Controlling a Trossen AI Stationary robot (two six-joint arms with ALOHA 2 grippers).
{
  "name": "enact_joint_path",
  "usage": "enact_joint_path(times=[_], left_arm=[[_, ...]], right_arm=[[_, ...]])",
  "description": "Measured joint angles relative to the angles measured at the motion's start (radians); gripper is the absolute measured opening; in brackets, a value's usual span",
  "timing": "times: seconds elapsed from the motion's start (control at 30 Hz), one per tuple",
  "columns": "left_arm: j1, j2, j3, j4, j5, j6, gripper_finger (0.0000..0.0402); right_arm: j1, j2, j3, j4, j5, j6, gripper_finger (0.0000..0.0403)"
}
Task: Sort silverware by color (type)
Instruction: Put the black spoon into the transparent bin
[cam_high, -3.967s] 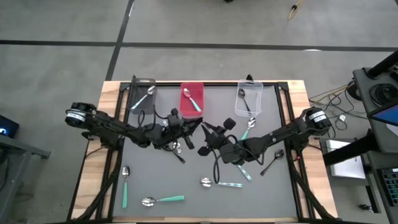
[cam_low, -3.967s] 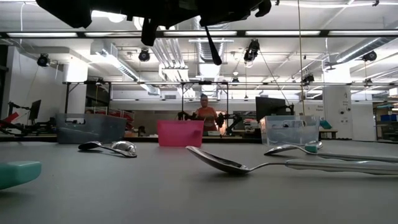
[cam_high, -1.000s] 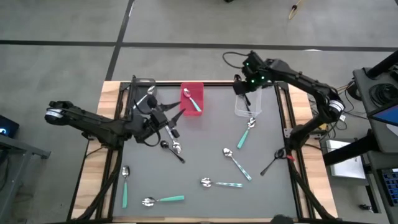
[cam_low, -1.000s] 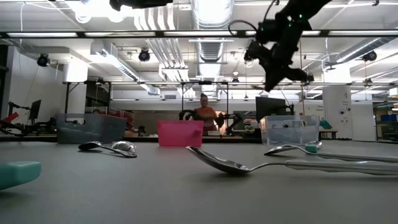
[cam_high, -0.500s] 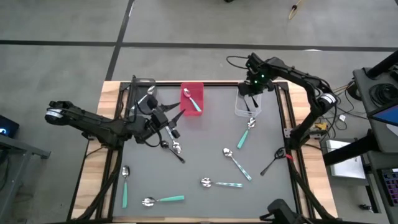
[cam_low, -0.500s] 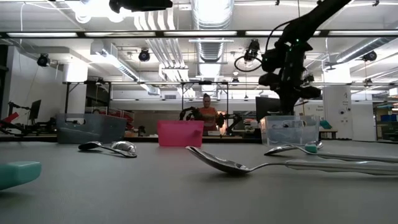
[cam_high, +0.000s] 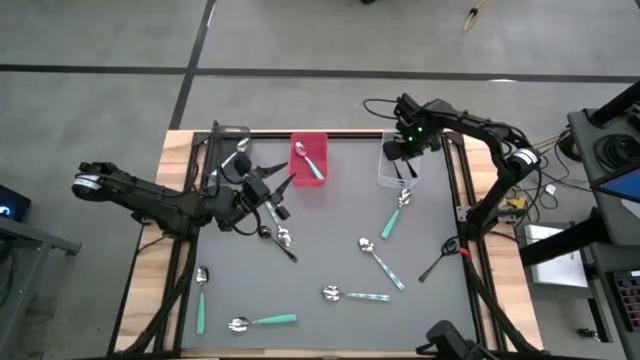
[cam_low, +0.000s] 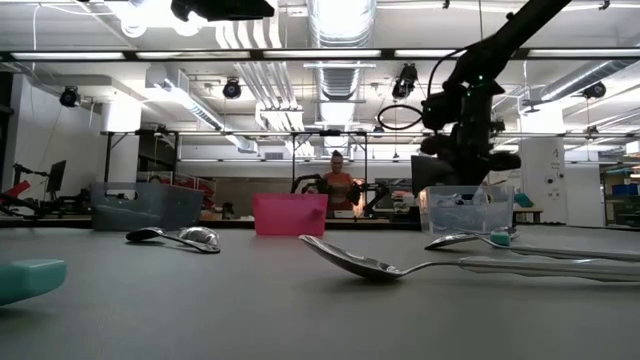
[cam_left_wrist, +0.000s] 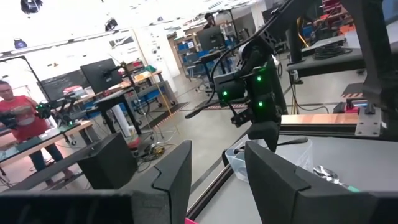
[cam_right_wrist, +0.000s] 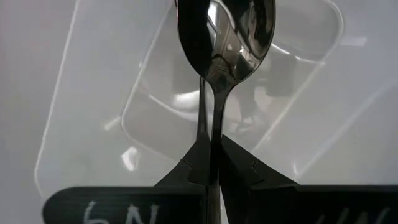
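Overhead and wrist views of a dark grey table top (cam_high: 320, 250) carrying scattered spoons. At far left, two teal-handled silver spoons lie near the front edge, one (cam_high: 200, 298) pointing front to back, one (cam_high: 262, 321) lying crosswise. The left gripper (cam_high: 268, 196) hovers over the table's left-centre, its fingers (cam_left_wrist: 177, 177) parted and grasping nothing, high above a black spoon and a silver spoon lying together (cam_high: 279, 238). Along the far edge stand three rectangular bins: a grey one (cam_high: 228, 152), a red one (cam_high: 309, 158) holding a teal-handled spoon, and a clear plastic one (cam_high: 400, 160). A pale patterned-handled spoon (cam_high: 355, 295) lies at centre front. The right gripper (cam_high: 405, 150) hangs over the clear bin, its fingers clamped on the handle of a glossy black spoon (cam_right_wrist: 225, 37), bowl pointing into the bin. A further black spoon (cam_high: 438, 260) lies near the right edge.
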Motion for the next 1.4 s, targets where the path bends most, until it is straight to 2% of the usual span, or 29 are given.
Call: enact_joint_path(times=[0.8, 1.4], left_arm=[[0.0, 0.0, 0.0, -0.002, 0.002, 0.0, 0.013], [0.001, 0.0, 0.0, -0.002, 0.003, 0.001, 0.013]], right_arm=[[0.0, 0.0, -0.178, 0.313, 0.017, -0.031, 0.0009], [0.001, 0.0, -0.216, 0.375, 0.016, -0.016, 0.0009]])
